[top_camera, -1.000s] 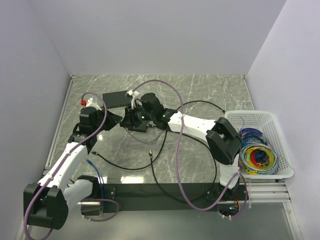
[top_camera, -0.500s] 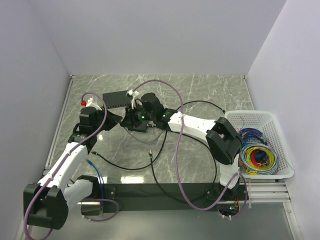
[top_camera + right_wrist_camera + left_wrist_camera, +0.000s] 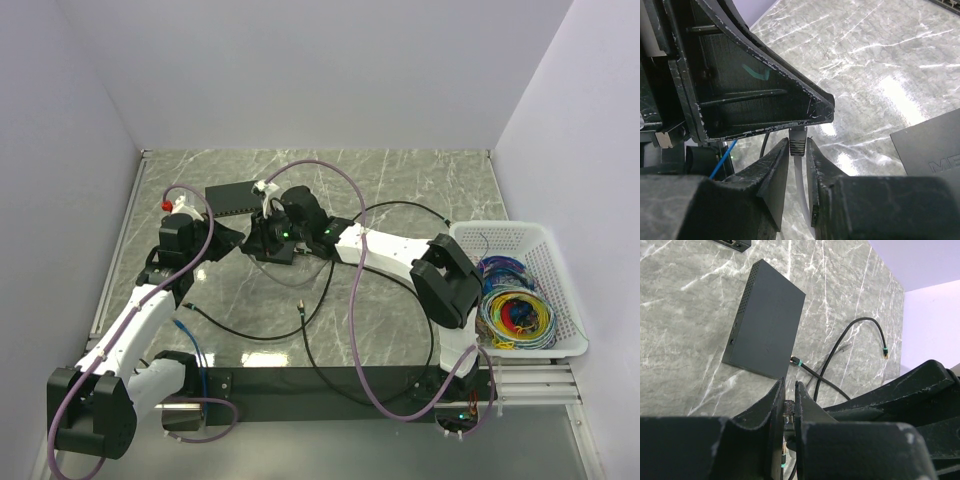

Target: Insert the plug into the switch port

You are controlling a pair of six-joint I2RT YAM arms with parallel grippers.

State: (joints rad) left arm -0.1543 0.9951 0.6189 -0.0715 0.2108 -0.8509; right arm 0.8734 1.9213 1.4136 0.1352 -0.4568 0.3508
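1. Black and flat, the switch (image 3: 765, 325) lies on the marble table (image 3: 685, 305), touched by neither gripper; a small port in its side shows in the left wrist view
2. The plug (image 3: 797, 134) is off the table, pinched in the left gripper, while the right one is closing around the lead just behind the pale ridged tip; that lead looks grey in the right wrist view
3. The left gripper (image 3: 789, 384) is pressed almost together, with a small brownish connector caught in the slit between its fingers (image 3: 774, 405); the two grippers meet tip to tip just beside the switch, on its near side, and this is the same plug
4. Progress, as I judge it: the pick-up is done and the insertion is not; lining the tip up with a socket and pushing it home are left
5. The plug's long axis runs along the right fingers, its tip pointing out past them at the left finger; the switch sits off to one side of that line, so the plug does not face it and, I judge, needs turning first
6. A gold tip (image 3: 794, 360) on a black lead sits at the switch's long edge near a corner; whether it is seated in a socket cannot be told; a loose tip (image 3: 885, 353) lies on the table well apart from the switch
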